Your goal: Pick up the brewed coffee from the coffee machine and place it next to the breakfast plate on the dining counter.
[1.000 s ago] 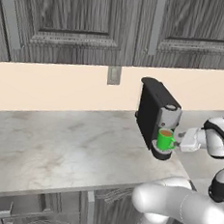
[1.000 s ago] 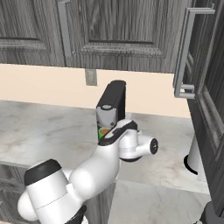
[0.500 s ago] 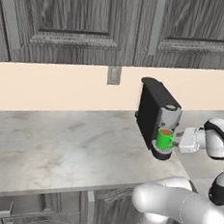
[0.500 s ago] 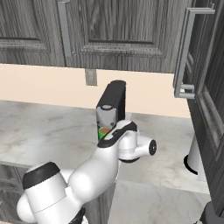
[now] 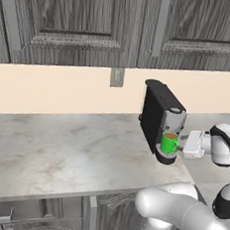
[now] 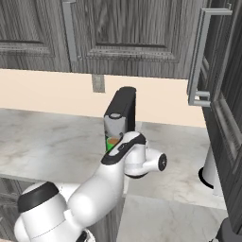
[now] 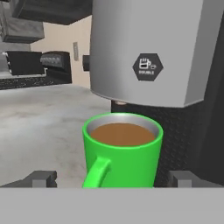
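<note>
The green mug [image 7: 122, 148] of coffee stands directly ahead of my gripper [image 7: 111, 178], under the coffee machine [image 7: 148, 52] head; my fingers are spread wide on both sides of it, not touching.

Bright green mug [image 7: 122, 155] of brown coffee, black-and-silver coffee machine [image 5: 161, 120], grey-veined marble counter [image 5: 58, 151].

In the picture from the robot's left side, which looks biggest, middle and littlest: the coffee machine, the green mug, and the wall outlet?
1. The coffee machine looks biggest.
2. The green mug and the wall outlet look about alike; the outlet sits farther back on the wall, so I won't rank those two.
</note>
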